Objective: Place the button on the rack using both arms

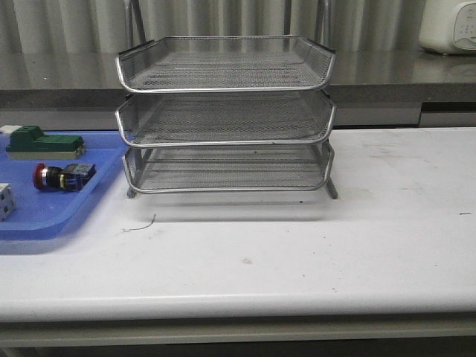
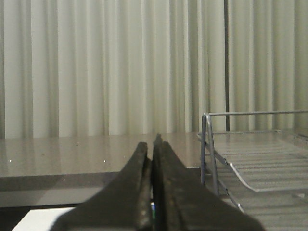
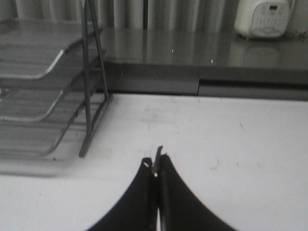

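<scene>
Nothing's been picked up yet: button (image 1: 62,177) is left in the tray (image 1: 44,212), frame's left edge. Both grippers (image 2: 153,159) (image 3: 156,166) are pinched closed, empty. Next, 1 gripper needs opening over it, rack (image 1: 225,111) afterwards.

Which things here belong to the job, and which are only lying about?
Belong to the job:
red-capped black push button
silver wire-mesh three-tier rack

Only lying about:
blue plastic tray
green block
white cube
white appliance
</scene>
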{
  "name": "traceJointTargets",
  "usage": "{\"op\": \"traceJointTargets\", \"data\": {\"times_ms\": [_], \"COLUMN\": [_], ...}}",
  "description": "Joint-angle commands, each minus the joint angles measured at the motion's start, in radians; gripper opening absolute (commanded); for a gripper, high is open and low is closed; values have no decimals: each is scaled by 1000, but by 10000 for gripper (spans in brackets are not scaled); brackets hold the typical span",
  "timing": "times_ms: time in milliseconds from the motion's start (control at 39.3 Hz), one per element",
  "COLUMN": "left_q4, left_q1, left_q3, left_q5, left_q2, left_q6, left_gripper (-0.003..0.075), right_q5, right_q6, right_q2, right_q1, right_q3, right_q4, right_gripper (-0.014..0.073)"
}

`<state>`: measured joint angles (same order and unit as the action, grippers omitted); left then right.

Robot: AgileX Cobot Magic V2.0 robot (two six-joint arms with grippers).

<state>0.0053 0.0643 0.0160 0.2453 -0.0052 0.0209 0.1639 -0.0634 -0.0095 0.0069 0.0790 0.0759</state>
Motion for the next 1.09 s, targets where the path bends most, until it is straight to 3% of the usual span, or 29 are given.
{"op": "traceJointTargets", "data": {"times_ms": [0,305,611,738,789,866,993,1044,1069], "left_q4": [1,25,67,67,67,67,67,67,67], "left_q1": [1,1,1,1,1,1,1,1,1], "left_q3": [103,379,456,456,456,454,454,454,454], "left_q5": [28,-350,-375,-375,-373,-377,-381,-381,-381], "left_q2": [-9,226,409,409,409,409,409,409,409], "left_q6": [-12,-8,9,9,9,9,9,9,9], "left_gripper": [-19,-19,-18,8,59,195,527,640,690], "right_q5": [-52,144,150,145,145,145,141,141,141], "right_q6": [-5,-5,-5,-5,-5,-5,-5,-5,-5], "right_q2": [3,245,408,408,408,408,408,408,408], "right_q1": [-8,-8,-8,-8,-8,-8,-8,-8,-8], "right_q3": [120,383,422,422,422,422,422,422,422], "right_q4": [-9,7,38,38,38,38,38,38,38], "right_gripper": [-111,-111,-106,-15,73,238,528,610,610]}}
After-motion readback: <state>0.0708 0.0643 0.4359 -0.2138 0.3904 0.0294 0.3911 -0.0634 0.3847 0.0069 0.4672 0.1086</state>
